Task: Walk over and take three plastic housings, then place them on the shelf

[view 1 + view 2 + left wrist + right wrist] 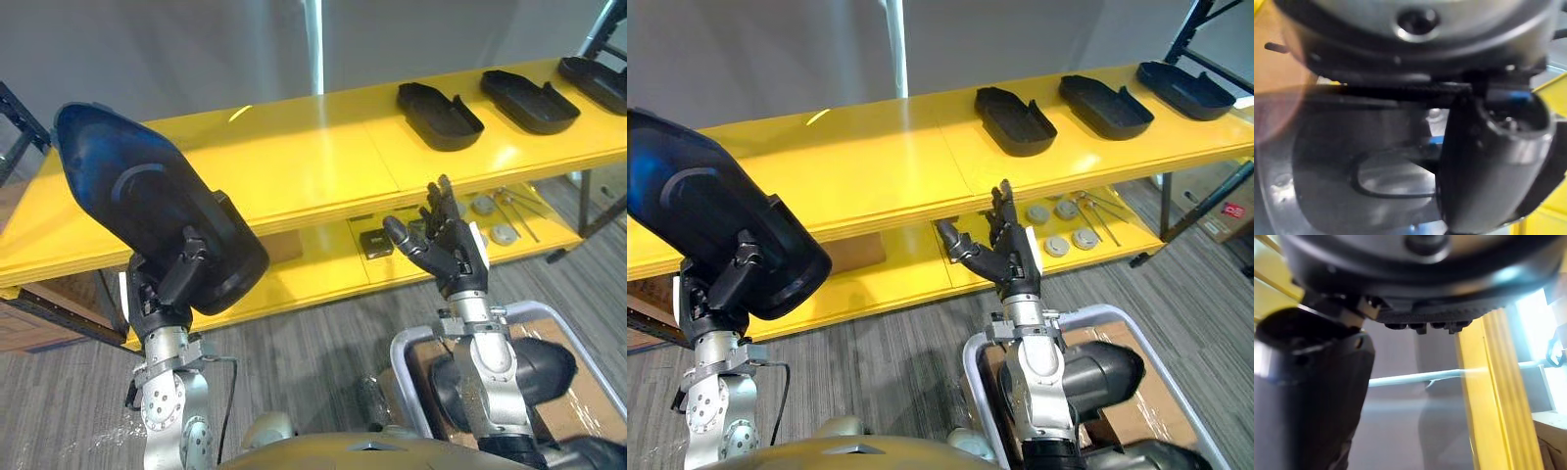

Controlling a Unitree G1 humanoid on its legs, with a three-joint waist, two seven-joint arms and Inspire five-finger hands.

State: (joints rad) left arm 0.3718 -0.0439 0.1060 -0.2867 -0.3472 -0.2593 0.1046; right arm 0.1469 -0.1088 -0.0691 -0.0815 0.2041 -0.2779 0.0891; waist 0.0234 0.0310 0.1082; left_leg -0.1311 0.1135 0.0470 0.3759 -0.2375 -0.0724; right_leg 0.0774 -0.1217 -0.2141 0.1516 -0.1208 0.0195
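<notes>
My left hand (pixel 168 286) is shut on a large dark plastic housing (pixel 137 201), held tilted above the left end of the yellow shelf (pixel 304 162). The left wrist view shows that housing (pixel 1376 171) close up past the thumb (pixel 1488 161). Three more black housings lie on the shelf's top board at the right: one (pixel 438 115), a second (pixel 529 100) and a third (pixel 596 80) at the edge. My right hand (pixel 446 245) is open, fingers straight and upward, empty, in front of the shelf's front edge.
The lower yellow shelf board (pixel 323 274) carries a small black block (pixel 375 242), round metal discs (pixel 503 233) and rods. A cardboard box (pixel 44 308) stands under the shelf at the left. A white-framed cart (pixel 544 323) with a box is at the lower right.
</notes>
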